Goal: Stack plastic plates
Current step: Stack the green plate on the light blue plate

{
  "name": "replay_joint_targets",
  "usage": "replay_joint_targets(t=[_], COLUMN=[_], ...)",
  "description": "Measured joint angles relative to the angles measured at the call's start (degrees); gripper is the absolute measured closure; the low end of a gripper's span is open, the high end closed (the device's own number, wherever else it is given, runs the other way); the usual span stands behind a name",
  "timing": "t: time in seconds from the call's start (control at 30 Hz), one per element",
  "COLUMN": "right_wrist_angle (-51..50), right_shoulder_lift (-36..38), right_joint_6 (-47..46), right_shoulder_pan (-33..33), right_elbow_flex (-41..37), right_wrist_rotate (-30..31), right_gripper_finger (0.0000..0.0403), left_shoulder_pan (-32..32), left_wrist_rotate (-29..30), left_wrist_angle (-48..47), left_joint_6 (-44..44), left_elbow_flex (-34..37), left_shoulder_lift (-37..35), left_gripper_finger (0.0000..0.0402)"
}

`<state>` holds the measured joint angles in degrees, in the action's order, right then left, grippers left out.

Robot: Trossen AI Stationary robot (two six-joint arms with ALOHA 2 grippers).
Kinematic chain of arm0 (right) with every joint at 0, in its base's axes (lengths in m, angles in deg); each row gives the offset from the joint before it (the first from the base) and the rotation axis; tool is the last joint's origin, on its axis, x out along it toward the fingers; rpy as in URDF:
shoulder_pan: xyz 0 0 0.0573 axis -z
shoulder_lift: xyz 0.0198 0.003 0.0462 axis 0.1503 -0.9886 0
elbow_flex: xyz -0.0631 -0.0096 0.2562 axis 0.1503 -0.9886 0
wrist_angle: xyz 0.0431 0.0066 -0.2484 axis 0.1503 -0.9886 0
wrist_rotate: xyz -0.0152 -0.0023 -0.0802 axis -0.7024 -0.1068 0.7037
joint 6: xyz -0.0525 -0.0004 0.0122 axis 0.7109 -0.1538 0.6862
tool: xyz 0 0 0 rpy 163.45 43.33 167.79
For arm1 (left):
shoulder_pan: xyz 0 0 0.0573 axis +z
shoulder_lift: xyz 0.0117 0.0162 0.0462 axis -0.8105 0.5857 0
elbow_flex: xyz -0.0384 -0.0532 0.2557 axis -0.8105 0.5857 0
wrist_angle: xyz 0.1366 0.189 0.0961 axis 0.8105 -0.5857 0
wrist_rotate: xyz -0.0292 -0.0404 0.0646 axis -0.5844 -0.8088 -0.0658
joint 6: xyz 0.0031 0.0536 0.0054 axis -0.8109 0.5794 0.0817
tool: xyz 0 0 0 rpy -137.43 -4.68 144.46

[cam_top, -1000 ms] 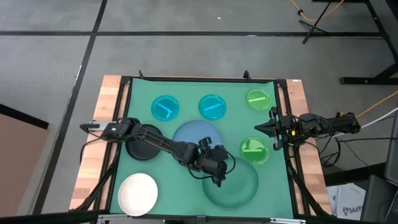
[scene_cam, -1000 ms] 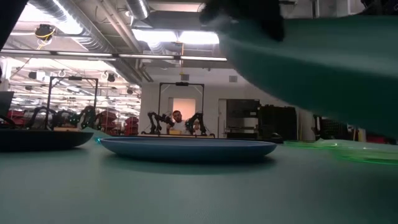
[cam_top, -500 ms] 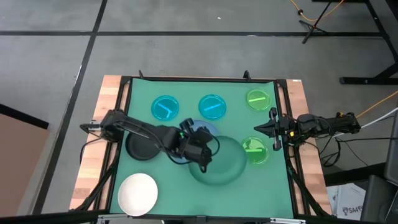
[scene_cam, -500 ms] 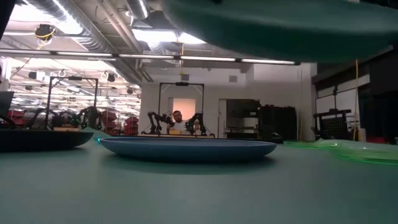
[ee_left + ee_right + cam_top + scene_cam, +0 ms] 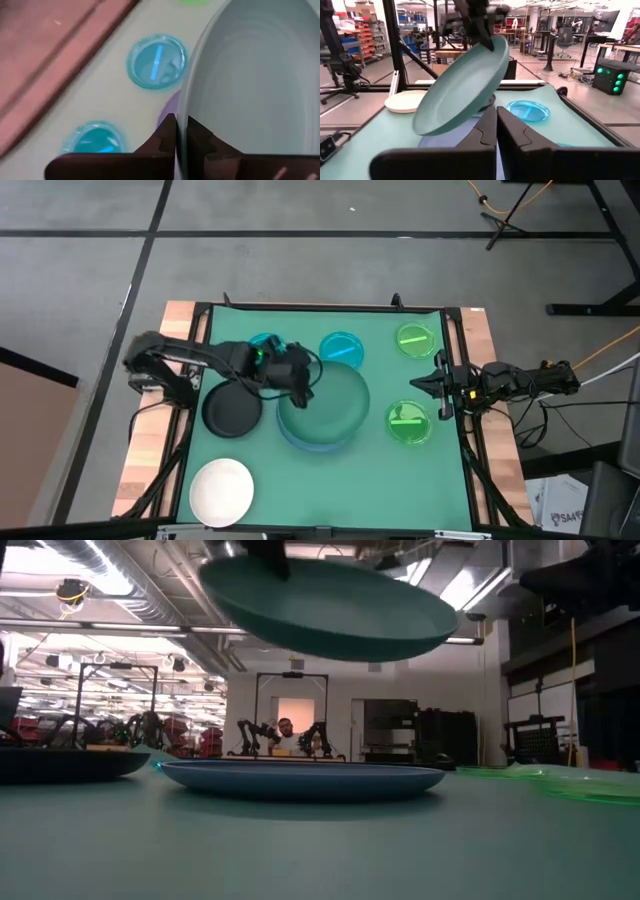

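The left gripper [image 5: 297, 380] had carried the green plate [image 5: 325, 408] from the near right part of the table, where it was a second earlier, back to the middle, so that it now hung over the blue plate [image 5: 305, 440]. In the low view the green plate [image 5: 330, 610] was well above the blue plate [image 5: 300, 778], tilted, with clear air between them. That put the first stacking move close to done, in my judgement: the plate only needed lowering and levelling before release.

The left gripper's fingers [image 5: 167, 137] were clamped on the green plate's rim [image 5: 186, 100], one either side of the edge. The right gripper [image 5: 440, 388] waited at the table's right edge, its fingers [image 5: 492, 130] together and holding nothing.

The green plate [image 5: 462, 87] was large, round and opaque, a dull teal green with a raised lip and a shallow well; from the right wrist view it hung slanted, gripped side high. The blue plate looked about the same size, so the two should nest.

The rest lay apart on the mat [image 5: 440, 480]: a black plate [image 5: 232, 412] by the left edge, a white plate [image 5: 221, 488] at the near left corner, two cyan plates [image 5: 341, 348] along the far edge, one partly hidden by the arm, and two small green plates [image 5: 415, 338] on the right side.
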<state>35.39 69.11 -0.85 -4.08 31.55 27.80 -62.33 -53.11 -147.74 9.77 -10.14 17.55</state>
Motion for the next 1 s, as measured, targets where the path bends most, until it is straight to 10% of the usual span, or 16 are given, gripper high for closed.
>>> replay_joint_targets(t=[0.37,1.0], right_wrist_angle=[-0.04,-0.33], right_shoulder_lift=[0.00,0.00], right_joint_6=[2.48,4.77], right_shoulder_pan=[0.00,0.00], right_elbow_flex=[0.00,-0.35], right_wrist_rotate=[2.21,2.23], right_gripper_finger=[0.0402,0.0402], left_shoulder_pan=[10.51,13.64], left_wrist_rotate=[-16.08,-22.70], left_wrist_angle=[31.75,47.10], left_joint_6=[4.55,0.91], left_elbow_flex=[32.82,47.34], left_shoulder_lift=[-9.33,-8.78], left_gripper_finger=[0.0397,0.0395])
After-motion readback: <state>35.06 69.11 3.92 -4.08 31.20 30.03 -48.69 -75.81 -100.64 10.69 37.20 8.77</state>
